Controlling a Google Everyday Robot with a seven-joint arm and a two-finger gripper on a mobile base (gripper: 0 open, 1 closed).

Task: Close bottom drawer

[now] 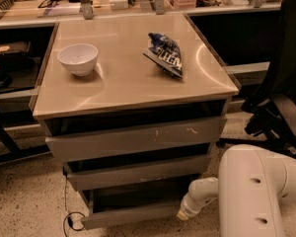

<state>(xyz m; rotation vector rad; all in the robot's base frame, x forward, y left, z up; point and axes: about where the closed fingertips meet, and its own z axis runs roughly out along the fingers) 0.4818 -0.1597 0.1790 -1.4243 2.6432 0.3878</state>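
The gripper (184, 213) sits by the part-open bottom drawer (128, 215), at its 3 o'clock end; spread or pressed together, I cannot tell. The push seems about to begin, straight toward 12 o'clock.

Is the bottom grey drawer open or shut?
Open: the wide grey metal bottom drawer juts out beyond the drawers above; the gripper is beside its right front corner.

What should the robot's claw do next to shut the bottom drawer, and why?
Probably press the claw against the bottom drawer, toward the cabinet. The drawer sticks out, and the claw sits at one end of its front.
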